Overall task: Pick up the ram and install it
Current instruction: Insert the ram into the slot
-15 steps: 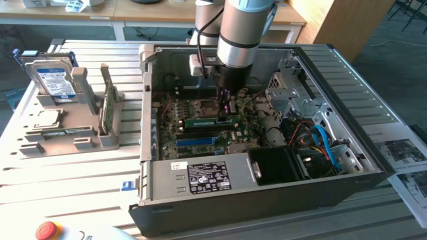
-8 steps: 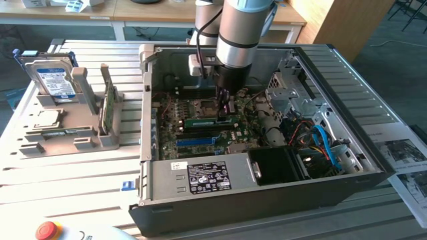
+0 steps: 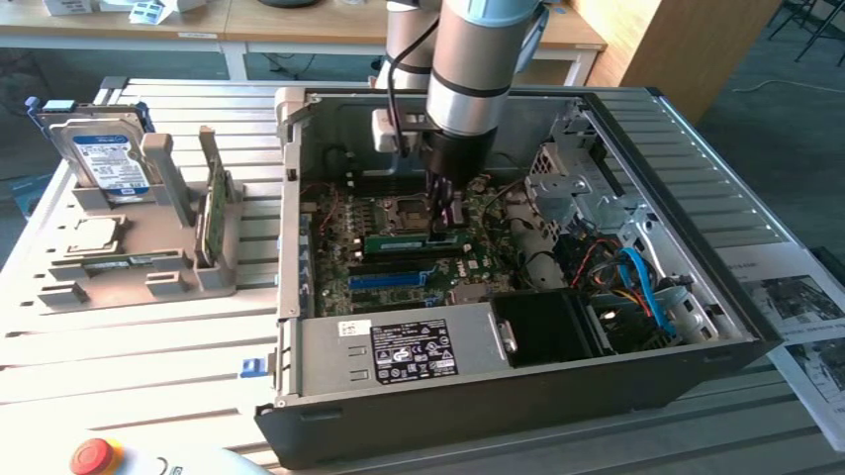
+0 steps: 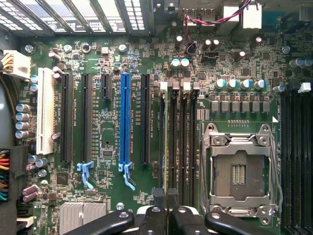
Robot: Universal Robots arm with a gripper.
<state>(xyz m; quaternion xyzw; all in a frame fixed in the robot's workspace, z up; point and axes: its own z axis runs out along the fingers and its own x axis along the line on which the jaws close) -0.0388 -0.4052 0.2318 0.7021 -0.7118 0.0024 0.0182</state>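
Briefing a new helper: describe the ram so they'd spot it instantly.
Look inside the open computer case, on the motherboard under the arm. The ram is the thin green stick at the pincer tips, unlike the blue slot strip nearby.

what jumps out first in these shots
The arm reaches down into the open case in the middle of the exterior view, its gripper shut on the green ram at the motherboard. On the exterior view's left, a grey rack holds a hard drive. In the wrist view, a bright blue slot and the bare CPU socket stand out.
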